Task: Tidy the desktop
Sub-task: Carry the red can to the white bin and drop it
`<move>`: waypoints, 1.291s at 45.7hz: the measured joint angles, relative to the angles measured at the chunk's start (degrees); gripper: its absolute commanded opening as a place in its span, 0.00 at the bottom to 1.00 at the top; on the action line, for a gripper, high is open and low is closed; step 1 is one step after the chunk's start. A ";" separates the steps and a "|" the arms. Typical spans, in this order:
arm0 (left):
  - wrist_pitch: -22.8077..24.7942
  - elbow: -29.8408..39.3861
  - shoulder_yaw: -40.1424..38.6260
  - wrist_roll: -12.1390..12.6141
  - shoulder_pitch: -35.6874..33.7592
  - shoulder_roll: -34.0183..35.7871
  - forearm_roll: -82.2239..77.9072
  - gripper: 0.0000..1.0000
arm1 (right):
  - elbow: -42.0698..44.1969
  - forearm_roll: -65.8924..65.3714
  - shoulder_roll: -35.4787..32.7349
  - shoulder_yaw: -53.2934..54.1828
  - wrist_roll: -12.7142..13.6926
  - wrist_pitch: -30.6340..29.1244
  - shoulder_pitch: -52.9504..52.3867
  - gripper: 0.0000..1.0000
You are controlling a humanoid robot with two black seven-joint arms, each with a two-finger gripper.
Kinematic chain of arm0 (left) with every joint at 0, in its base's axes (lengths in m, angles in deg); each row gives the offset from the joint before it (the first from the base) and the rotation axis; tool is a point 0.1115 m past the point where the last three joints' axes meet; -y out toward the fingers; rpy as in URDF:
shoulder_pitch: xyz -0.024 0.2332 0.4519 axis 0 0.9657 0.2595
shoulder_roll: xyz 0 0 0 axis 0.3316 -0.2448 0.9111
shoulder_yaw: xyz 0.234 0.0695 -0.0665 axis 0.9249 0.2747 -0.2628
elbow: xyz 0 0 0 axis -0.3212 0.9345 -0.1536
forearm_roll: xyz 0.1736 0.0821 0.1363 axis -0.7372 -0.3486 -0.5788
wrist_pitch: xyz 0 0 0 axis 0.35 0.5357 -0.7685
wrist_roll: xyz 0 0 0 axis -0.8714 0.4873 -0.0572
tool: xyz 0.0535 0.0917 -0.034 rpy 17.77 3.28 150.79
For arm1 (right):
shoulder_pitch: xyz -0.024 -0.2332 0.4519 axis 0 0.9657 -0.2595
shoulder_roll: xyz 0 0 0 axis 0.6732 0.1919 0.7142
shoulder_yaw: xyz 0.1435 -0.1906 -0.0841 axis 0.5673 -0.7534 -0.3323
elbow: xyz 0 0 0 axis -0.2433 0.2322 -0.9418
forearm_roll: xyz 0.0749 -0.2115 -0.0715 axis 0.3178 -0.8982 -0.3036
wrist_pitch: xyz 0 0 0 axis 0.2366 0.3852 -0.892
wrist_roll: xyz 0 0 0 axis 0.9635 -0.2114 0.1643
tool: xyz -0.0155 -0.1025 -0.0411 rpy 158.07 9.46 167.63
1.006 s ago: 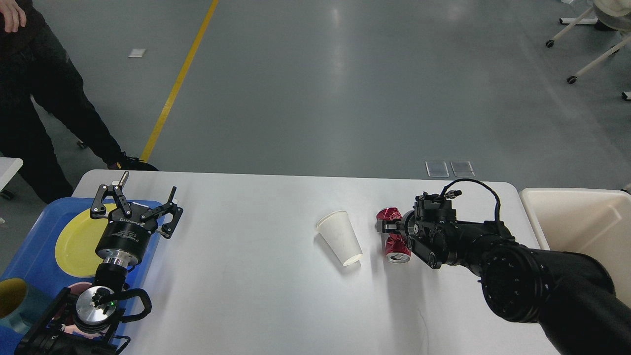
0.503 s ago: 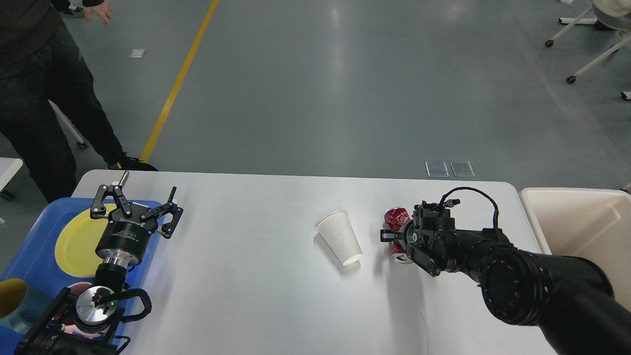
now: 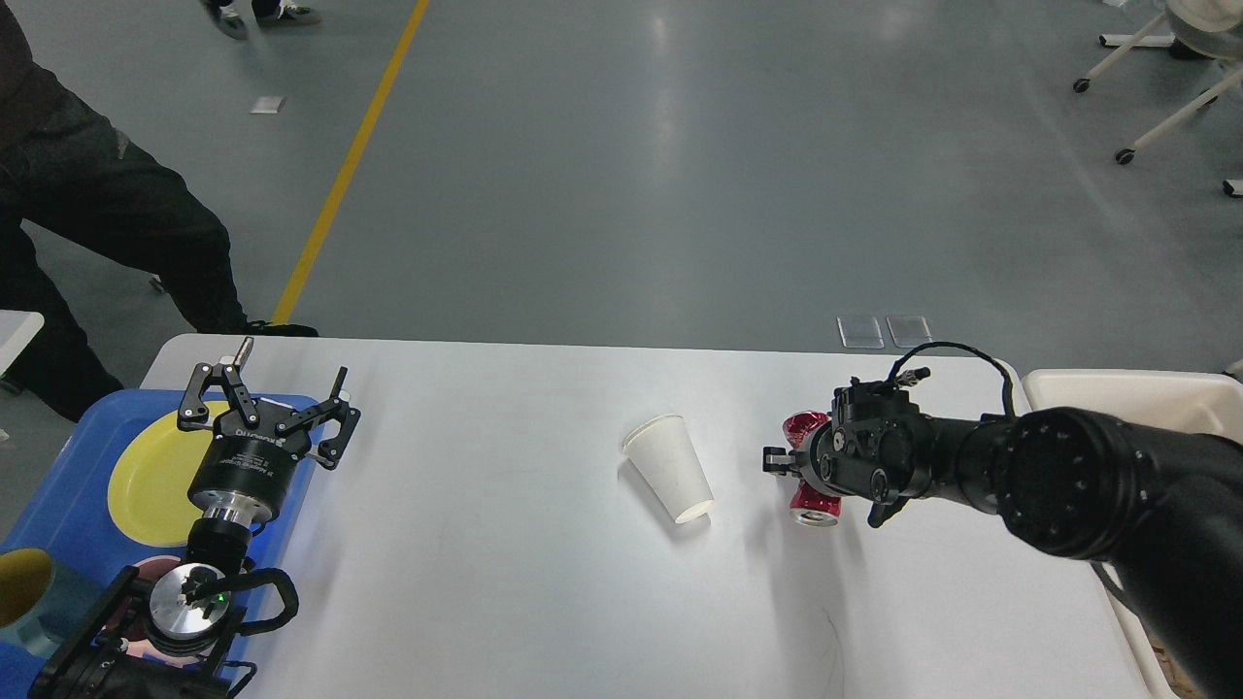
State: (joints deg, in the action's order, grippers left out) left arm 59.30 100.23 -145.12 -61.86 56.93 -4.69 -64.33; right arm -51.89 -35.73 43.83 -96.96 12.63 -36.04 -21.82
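My right hand (image 3: 789,464) reaches in from the right over the white surface (image 3: 505,544) and pinches a crushed red can (image 3: 808,485) across its dented middle. The can lies on its side in the grip, silver end toward me; I cannot tell whether it touches the surface. Just left of that hand, apart from it, a white paper cup (image 3: 670,469) lies tipped on the surface, mouth pointing away from me. The surface fills the lower view, under both my arms. My left hand (image 3: 264,393) hangs at the surface's left edge with its fingers spread wide, holding nothing, above a blue tray (image 3: 68,466) that carries a yellow plate (image 3: 146,485). A beige bin (image 3: 1136,398) sits beside the surface's right end, behind my right arm.
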 measured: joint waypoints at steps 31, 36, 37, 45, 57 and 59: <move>-0.01 0.00 0.00 0.00 0.00 0.00 0.00 0.97 | -51.87 9.38 -18.77 -7.95 0.04 -20.68 -54.03 0.00; -0.01 0.00 0.00 0.00 0.00 0.00 0.00 0.97 | -55.50 10.24 -19.60 -9.95 -0.02 -20.55 -59.52 0.00; -0.01 0.00 0.00 0.00 0.00 0.00 0.00 0.97 | -55.79 10.33 -19.65 -10.38 -0.07 -20.37 -60.00 0.00; -0.01 0.00 0.00 -0.03 0.00 0.00 0.00 0.97 | -56.33 12.58 -19.74 -15.83 -0.52 -16.70 -61.02 0.00; -0.01 0.00 0.00 -0.06 0.00 -0.02 0.00 0.97 | -51.75 15.00 -27.27 -27.69 -0.68 -10.66 -54.79 0.00; -0.01 0.00 0.00 -0.07 0.00 -0.02 0.00 0.97 | -49.16 14.76 -30.45 -28.11 -0.67 -9.79 -51.96 0.00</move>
State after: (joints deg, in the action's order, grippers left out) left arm 59.28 100.23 -145.12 -61.92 56.93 -4.71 -64.33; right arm -101.05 -20.97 13.38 -125.07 11.96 -45.83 -73.78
